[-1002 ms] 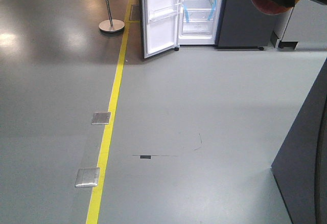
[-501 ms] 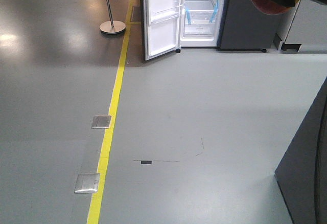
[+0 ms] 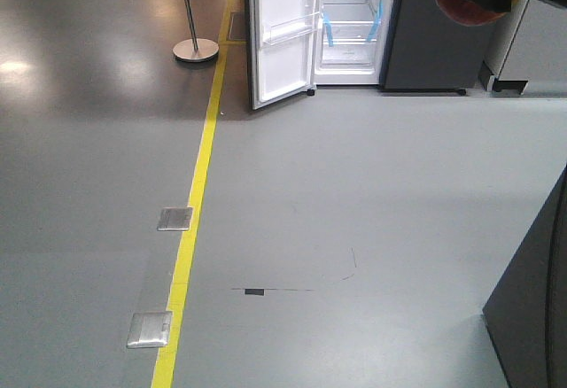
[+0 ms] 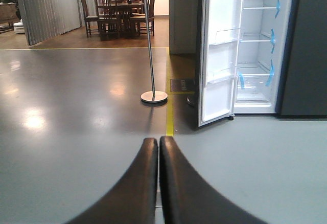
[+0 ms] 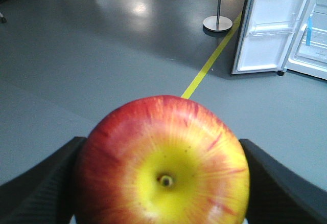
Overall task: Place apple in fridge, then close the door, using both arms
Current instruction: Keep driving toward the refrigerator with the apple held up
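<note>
1. Since a second ago the small round red-and-yellow apple has kept its spot at the top right of the front view. The floor marks and the fridge have slid down the frame and grown a little larger. I judge that the mobile base is rolling forward towards the fridge.
2. The black right gripper is spread to the apple's width. One finger presses each side of the fruit, and the stem dimple faces the wrist camera.
3. The apple hangs in the air, well apart from the fridge. No bench shows in any view, only open floor.
4. The tall fridge, dark grey outside and white inside, stands open at the far end of the floor. White shelves and blue tape strips are visible inside it.
5. Its tall door with white lining and clear plastic bins is swung wide on the left side of the fridge.
6. The black left gripper has its curved fingers pressed together on nothing, aimed roughly at the door.
7. A yellow painted floor line runs up to the door's foot. A metal pole stand with a round base is to the left of the line, and two square metal floor plates lie beside it. The plain dark grey panel on the right is the fridge's other door, shut.
8. This looks like the approach. The apple is not yet inside and the door is not yet shut. Much floor remains to cover before the right arm can reach a shelf. The empty left arm looks suited to pushing the door afterwards.
</note>
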Motion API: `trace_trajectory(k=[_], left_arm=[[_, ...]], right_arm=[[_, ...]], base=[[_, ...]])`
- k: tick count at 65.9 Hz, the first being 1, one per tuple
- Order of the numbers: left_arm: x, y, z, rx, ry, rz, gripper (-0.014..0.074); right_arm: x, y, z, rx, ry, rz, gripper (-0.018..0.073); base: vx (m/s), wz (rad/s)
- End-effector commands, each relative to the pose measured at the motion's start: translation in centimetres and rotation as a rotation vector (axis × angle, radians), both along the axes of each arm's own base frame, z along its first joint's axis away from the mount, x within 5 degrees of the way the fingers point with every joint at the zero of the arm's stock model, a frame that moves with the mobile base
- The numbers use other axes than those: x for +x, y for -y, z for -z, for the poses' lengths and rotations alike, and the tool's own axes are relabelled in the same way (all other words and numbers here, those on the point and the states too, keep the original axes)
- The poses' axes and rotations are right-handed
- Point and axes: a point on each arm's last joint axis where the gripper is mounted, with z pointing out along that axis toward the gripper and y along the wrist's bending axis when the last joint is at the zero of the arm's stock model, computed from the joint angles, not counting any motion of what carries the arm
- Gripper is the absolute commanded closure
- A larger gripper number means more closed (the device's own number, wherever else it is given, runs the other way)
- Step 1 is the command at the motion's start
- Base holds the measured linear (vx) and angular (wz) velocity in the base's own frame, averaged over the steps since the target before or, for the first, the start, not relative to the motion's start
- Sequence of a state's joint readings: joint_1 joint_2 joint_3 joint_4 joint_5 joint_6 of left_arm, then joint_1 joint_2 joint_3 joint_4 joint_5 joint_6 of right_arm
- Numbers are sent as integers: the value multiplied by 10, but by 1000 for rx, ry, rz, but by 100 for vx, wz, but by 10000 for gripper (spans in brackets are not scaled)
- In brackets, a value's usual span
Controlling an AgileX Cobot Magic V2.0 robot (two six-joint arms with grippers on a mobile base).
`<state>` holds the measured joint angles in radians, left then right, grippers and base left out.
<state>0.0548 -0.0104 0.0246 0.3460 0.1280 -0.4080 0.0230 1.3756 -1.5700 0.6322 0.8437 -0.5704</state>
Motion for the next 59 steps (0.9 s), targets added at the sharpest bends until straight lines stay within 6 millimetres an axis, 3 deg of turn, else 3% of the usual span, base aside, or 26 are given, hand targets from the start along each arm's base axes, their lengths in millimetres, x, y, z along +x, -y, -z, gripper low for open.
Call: trace_trajectory(k=[1,59], left_arm=[[-1,3,-13,1,95,31,603],[-1,3,-13,1,95,31,603]], right_arm=[[-10,1,-24,47,111,25,438],[-10,1,-24,47,111,25,438]], base=[[8,0],[10,-1]])
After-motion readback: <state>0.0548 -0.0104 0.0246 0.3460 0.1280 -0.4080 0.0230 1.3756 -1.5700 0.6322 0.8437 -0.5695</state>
